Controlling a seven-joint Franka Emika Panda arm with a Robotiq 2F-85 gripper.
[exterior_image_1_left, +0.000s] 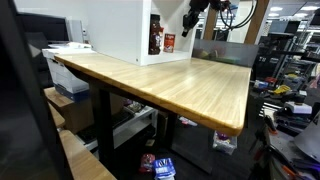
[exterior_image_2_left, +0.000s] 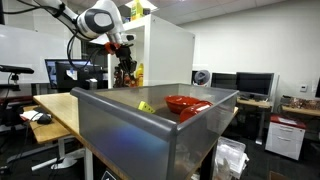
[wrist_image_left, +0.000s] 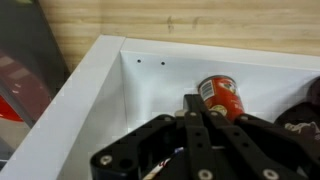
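Observation:
My gripper (wrist_image_left: 193, 102) is shut, its two black fingers pressed together with nothing between them. The tips sit just left of a red can (wrist_image_left: 220, 97) that stands inside a white open-fronted box (wrist_image_left: 100, 70). I cannot tell whether the tips touch the can. In an exterior view the gripper (exterior_image_1_left: 190, 18) hangs at the box opening, above the can (exterior_image_1_left: 168, 42). In an exterior view the gripper (exterior_image_2_left: 122, 50) is at the white box (exterior_image_2_left: 165, 50), past a grey bin.
The box stands at the far side of a wooden table (exterior_image_1_left: 170, 85). A dark object (wrist_image_left: 300, 118) sits right of the can. A grey bin (exterior_image_2_left: 150, 130) holds a red bowl (exterior_image_2_left: 185, 103) and a yellow item (exterior_image_2_left: 146, 105). Cluttered desks surround the table.

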